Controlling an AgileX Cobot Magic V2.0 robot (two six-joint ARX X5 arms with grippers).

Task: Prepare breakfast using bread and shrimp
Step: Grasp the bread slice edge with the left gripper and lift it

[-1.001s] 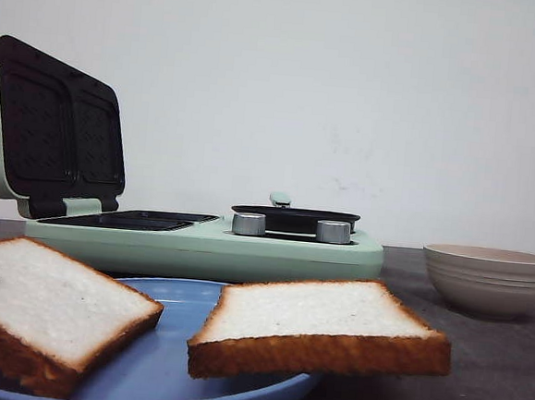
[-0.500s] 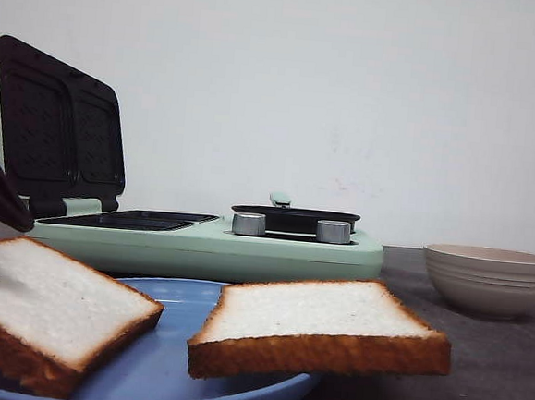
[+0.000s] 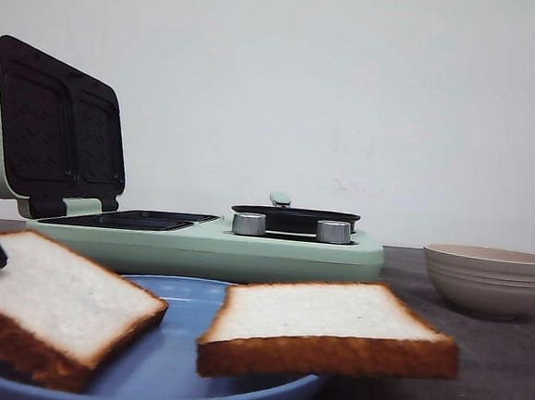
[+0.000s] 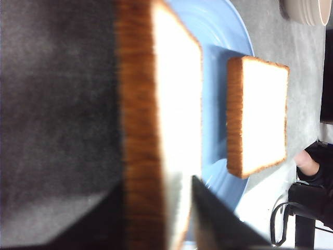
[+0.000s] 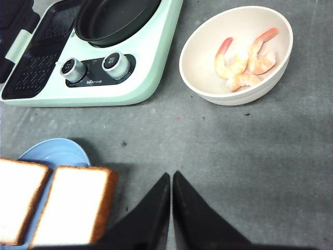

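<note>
**Left pincer closed on one bread slice over the blue plate**

At the far left, the black left pincer (image 4: 156, 216) has its two fingers on either side of a thick square slice of white bread with golden-brown crust (image 3: 51, 303), one finger against the crust side and one against the white face, so it holds this slice by its near edge. In the front view the slice sits tilted, with its low corner over the round blue plate (image 3: 167, 359).

Behind it stands the mint-green sandwich maker with black plates (image 3: 199, 241); its lid (image 3: 55, 128) is open and upright, and a shallow black pan (image 3: 294, 216) rests on the right part, above two silver knobs (image 3: 249, 224).

The second slice of white bread (image 3: 327, 330) lies flat on the right part of the plate, its right side reaching out past the rim, apart from the first slice.

On the dark grey desk (image 5: 234, 151) the black right pincer (image 5: 171, 208) has its fingertips pressed together and holds nothing.

At the right stands the beige ribbed bowl (image 3: 488, 280). The pale orange-pink shrimp (image 5: 244, 65) lie inside it, several pieces touching each other.
</note>
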